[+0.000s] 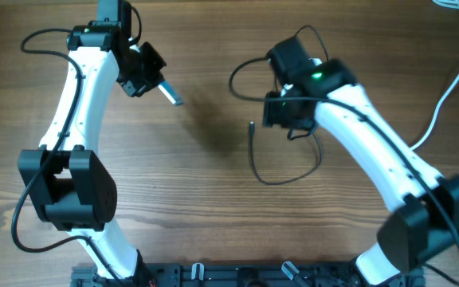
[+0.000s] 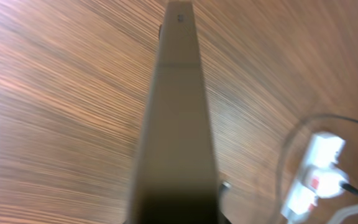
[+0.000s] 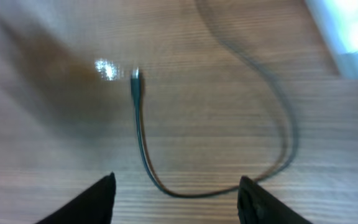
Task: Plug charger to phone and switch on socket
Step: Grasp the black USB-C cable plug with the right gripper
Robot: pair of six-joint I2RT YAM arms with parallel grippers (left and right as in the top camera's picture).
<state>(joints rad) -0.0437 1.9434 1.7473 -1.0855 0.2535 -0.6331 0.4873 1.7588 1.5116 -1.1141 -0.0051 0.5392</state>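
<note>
My left gripper (image 1: 151, 80) is shut on the phone (image 1: 170, 95) and holds it edge-on above the table at the back left. In the left wrist view the phone's thin edge (image 2: 178, 124) fills the middle. The charger cable (image 1: 271, 180) loops on the table at the centre, with its connector tip (image 1: 251, 124) lying free. My right gripper (image 1: 281, 119) is open just right of the tip. In the right wrist view its fingers (image 3: 182, 199) straddle the cable (image 3: 145, 155) below the tip (image 3: 135, 78). The socket (image 2: 316, 180) shows a red switch; a blurred white corner (image 3: 347, 31) is probably the socket too.
A thick white cord (image 1: 453, 64) runs from the back right corner and passes behind my right arm. In the overhead view the socket is hidden under that arm. The table is bare brown wood (image 1: 198, 207).
</note>
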